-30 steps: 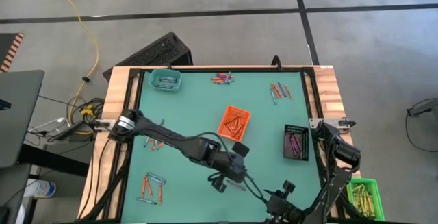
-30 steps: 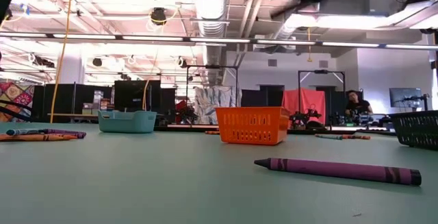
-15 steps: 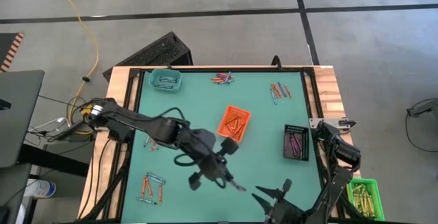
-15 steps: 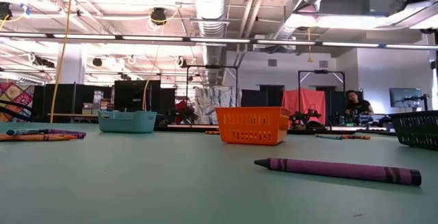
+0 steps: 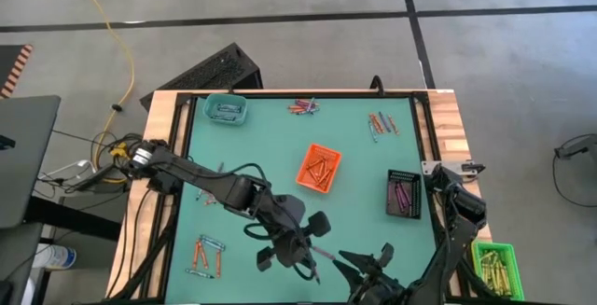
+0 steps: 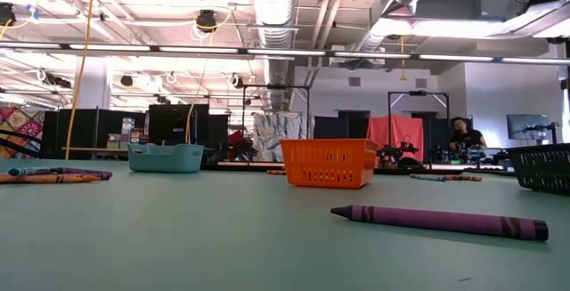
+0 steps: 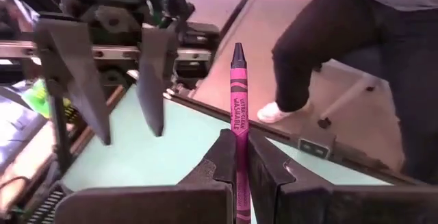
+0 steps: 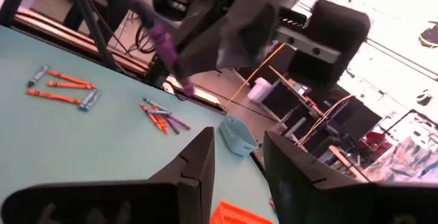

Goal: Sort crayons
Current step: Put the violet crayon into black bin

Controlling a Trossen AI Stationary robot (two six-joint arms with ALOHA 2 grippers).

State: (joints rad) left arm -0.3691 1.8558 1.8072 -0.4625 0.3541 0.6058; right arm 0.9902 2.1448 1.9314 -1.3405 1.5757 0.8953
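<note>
Holding a purple crayon (image 5: 320, 252), the left gripper (image 5: 300, 258) sits raised over the near part of the mat (image 5: 252, 156) in the high view, its jaws clamped on the stick. The right gripper (image 5: 366, 261) faces it just beside, fingers apart. Orange tray (image 5: 319, 168) and black tray (image 5: 403, 194) lie beyond both; loose crayon clusters sit farther off.

Low view: neither gripper shows. Another purple crayon (image 6: 441, 222) lies flat on the mat, well in front of the orange tray (image 6: 328, 163).

Left wrist view: the crayon (image 7: 237, 101) stands straight out between the closed fingers (image 7: 222, 159), tip pointing past the right gripper's spread fingers (image 7: 152, 80), which are off to the left.

Right wrist view: open fingers (image 8: 198, 162), with the held crayon (image 8: 166, 49) above them, not yet between.

Judgement: a handover seems under way. Done well, the crayon's free end goes squarely between the right fingers, which close before the left lets go.
</note>
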